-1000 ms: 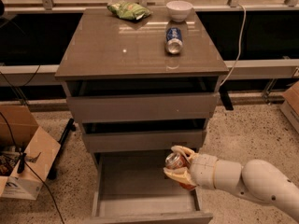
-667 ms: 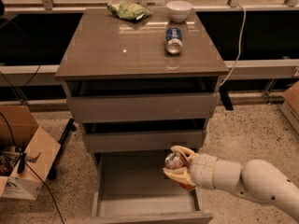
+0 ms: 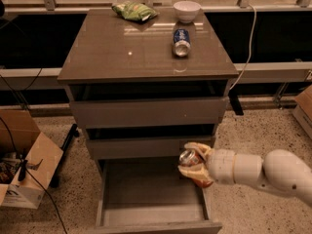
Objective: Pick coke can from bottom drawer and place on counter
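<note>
The bottom drawer (image 3: 146,191) is pulled open and its grey inside shows. My gripper (image 3: 194,163) reaches in from the right, above the drawer's back right corner, just under the middle drawer front. It is shut on the coke can (image 3: 190,158), whose silver end faces me and whose red side shows below the fingers (image 3: 191,171). The can is held off the drawer floor. The counter (image 3: 126,55) is the glossy top of the cabinet, above and behind the gripper.
On the counter lie a blue-and-white soda can (image 3: 181,42) on its side, a white bowl (image 3: 186,10) and a green chip bag (image 3: 133,10). A cardboard box (image 3: 27,167) with cables stands at the left on the floor. Another box edge (image 3: 304,111) is at the right.
</note>
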You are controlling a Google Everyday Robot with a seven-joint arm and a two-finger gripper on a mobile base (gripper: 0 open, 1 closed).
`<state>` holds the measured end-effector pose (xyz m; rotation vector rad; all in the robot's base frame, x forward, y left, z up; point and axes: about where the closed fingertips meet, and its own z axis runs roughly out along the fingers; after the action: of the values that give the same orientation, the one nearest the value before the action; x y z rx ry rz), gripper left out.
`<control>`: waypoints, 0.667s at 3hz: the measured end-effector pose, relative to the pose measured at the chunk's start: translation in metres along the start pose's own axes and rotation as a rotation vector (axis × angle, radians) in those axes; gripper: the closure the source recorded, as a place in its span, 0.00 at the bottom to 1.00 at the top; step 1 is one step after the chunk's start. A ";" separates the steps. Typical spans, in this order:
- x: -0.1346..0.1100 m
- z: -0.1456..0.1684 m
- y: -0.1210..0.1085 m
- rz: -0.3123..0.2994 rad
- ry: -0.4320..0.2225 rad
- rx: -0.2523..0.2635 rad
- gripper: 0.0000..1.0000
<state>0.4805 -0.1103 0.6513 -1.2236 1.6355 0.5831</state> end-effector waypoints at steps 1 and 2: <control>-0.027 -0.015 -0.031 -0.052 -0.036 -0.017 1.00; -0.077 -0.032 -0.064 -0.151 -0.071 -0.004 1.00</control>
<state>0.5269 -0.1260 0.7438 -1.3017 1.4691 0.5298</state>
